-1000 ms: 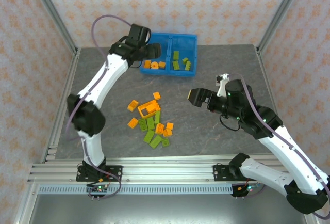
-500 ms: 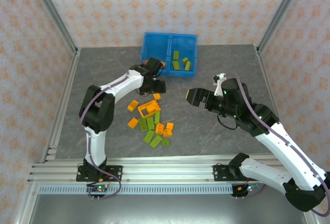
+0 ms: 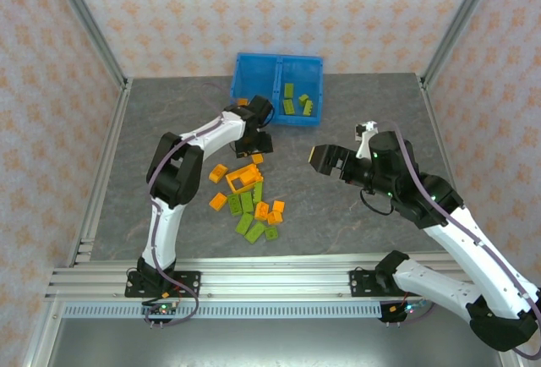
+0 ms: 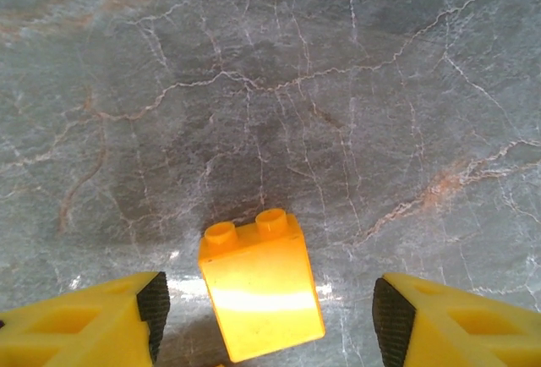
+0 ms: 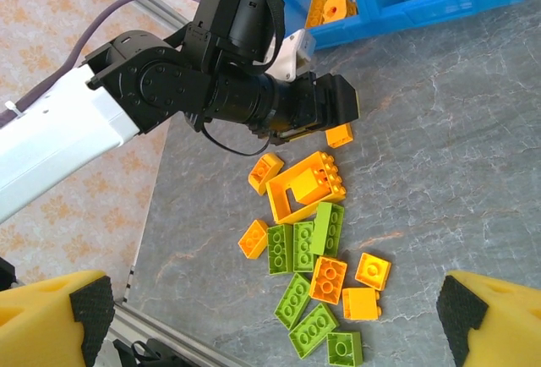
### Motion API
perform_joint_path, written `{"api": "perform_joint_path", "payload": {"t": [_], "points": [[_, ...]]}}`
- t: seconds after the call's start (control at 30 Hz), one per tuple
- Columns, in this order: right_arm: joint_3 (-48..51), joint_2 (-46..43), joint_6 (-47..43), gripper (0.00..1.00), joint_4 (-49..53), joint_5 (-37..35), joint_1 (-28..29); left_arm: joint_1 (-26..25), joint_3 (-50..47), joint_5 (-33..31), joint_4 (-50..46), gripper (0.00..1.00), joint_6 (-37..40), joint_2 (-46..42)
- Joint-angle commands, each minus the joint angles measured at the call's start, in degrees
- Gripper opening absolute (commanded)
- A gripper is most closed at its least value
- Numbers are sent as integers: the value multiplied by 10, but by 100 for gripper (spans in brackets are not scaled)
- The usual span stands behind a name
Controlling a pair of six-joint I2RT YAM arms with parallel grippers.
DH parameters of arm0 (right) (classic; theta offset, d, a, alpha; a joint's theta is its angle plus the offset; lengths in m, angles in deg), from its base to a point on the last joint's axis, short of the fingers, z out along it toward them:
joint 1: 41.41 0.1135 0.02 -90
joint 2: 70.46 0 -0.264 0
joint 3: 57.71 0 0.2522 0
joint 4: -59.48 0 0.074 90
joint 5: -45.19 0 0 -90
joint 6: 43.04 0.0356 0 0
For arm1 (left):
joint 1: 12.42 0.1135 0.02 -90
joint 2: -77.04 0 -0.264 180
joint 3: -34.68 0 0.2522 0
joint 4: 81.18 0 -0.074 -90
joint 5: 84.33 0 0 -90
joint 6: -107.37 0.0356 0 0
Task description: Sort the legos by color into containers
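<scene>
**Left arm brought back from the bin to the heap; next orange piece lined up.**
The loose legos (image 3: pixel 254 205), orange and green, were left heaped at frame centre. At centre right the right gripper (image 3: pixel 325 160) was held almost unmoved, fingers spread and empty. The left gripper (image 4: pixel 270 316), over the bin (image 3: pixel 279 58) a second before, had been lowered above an orange brick (image 4: pixel 260 295) at the heap's far edge, fingers apart on either side, not yet closed. Upper centre, orange was kept in the bin's left half and green in its right.
</scene>
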Motion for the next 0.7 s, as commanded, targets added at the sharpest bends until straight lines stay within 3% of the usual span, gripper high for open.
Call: {"api": "perform_joint_path", "payload": {"t": [0.0,0.13,0.33,0.5,0.67], "points": [[4,-7,5,99,13,-14,3,-2,13,-18,-36,65,-7,17],[6,-10,7,99,14,-16,3,-2,18,-31,-48,56,-3,30],[5,-11,8,99,16,-15,3,-3,14,-39,-47,33,4,11],[3,-11,7,99,15,-17,3,-2,45,-86,-58,28,28,-31],[2,-11,6,99,14,-18,3,0,145,-168,-76,27,86,-42]]}}
